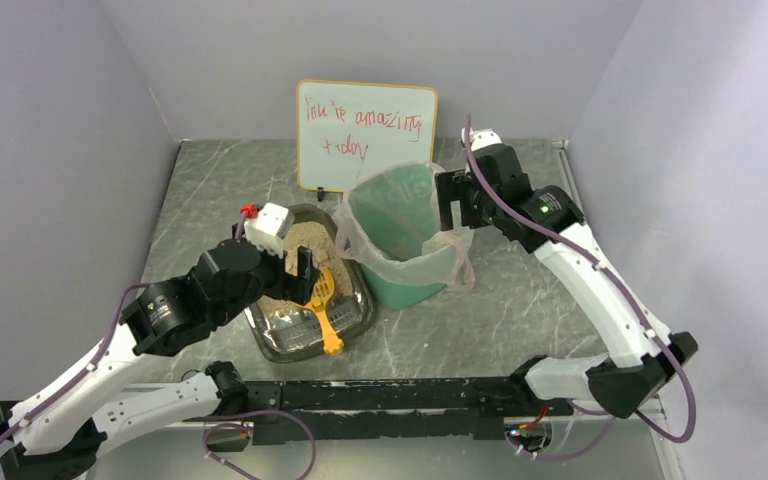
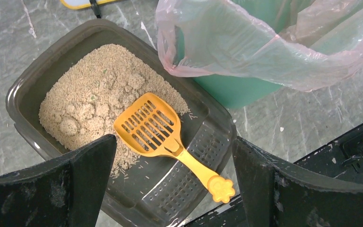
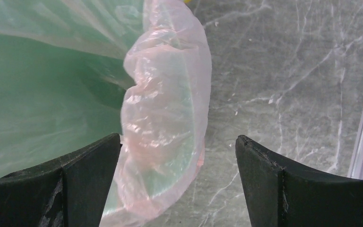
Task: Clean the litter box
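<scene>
Three pale walls [image 1: 360, 40]; grey marbled tabletop [image 1: 520, 310] bears litter box [image 1: 285, 340].

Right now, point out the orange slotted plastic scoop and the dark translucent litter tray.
orange slotted plastic scoop [image 2: 151, 126]: left wrist view, slotted blade.
dark translucent litter tray [image 2: 170, 195]: left wrist view, ridged grate end.

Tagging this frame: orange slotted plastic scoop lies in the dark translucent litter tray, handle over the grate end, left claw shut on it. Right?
No. The left claw is open, jaws wide apart above the orange slotted plastic scoop, as the left wrist view shows. The scoop does lie in the dark translucent litter tray, handle over the grate end.
</scene>
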You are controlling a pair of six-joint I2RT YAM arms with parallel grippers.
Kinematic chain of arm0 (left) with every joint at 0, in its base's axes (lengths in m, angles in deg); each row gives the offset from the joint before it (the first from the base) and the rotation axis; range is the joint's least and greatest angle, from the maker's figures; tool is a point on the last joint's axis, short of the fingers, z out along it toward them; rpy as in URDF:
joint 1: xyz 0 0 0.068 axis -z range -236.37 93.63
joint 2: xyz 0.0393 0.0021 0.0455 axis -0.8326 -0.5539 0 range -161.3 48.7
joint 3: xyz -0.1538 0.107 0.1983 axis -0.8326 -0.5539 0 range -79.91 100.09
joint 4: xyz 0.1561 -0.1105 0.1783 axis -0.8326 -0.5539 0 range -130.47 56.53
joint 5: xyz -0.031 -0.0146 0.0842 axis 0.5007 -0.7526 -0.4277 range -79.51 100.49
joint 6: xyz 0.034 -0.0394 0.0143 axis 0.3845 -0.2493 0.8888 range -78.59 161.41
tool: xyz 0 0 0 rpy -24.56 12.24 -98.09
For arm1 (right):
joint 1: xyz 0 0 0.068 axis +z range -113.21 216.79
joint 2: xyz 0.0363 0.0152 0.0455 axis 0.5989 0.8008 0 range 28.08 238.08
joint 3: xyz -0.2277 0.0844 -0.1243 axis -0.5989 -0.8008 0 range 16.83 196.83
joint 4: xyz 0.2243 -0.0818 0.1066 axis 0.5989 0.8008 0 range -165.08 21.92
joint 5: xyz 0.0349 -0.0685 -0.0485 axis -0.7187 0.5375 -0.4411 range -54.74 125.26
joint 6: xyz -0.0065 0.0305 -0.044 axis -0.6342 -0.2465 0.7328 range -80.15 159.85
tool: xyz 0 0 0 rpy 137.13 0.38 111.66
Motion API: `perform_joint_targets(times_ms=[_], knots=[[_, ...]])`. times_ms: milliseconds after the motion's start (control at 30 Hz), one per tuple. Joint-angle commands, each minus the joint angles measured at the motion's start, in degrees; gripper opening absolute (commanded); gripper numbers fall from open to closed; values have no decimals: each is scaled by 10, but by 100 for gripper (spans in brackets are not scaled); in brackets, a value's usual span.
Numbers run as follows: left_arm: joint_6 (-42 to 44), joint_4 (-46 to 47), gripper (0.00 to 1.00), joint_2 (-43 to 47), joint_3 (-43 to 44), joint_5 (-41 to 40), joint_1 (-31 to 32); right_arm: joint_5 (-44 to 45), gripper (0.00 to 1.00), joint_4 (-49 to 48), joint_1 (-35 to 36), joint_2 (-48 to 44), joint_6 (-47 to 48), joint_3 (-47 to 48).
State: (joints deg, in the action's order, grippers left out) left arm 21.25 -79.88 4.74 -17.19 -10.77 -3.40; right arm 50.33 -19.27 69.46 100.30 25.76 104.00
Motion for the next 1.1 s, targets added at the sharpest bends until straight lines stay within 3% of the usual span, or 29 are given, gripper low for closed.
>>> perform_joint_targets(times_ms=[0,300,500,700,733,900,1067], knots=[[-18,1,98,20,-16,-8,2,26,93,-39,-1,29,-2,-18],[-8,11,98,22,-20,12,2,-6,74,-83,-1,71,-35,-45],[-1,9,98,28,-21,12,1,8,46,-88,-6,70,-52,-61],[6,0,98,34,-18,6,1,36,3,-69,-21,47,-54,-66],[6,-1,98,35,-17,6,2,40,0,-65,-26,44,-56,-69],[7,-3,98,42,-18,6,2,63,0,-57,-59,9,-57,-87],[9,2,98,45,-25,7,1,26,0,-59,-178,-29,-36,-106]])
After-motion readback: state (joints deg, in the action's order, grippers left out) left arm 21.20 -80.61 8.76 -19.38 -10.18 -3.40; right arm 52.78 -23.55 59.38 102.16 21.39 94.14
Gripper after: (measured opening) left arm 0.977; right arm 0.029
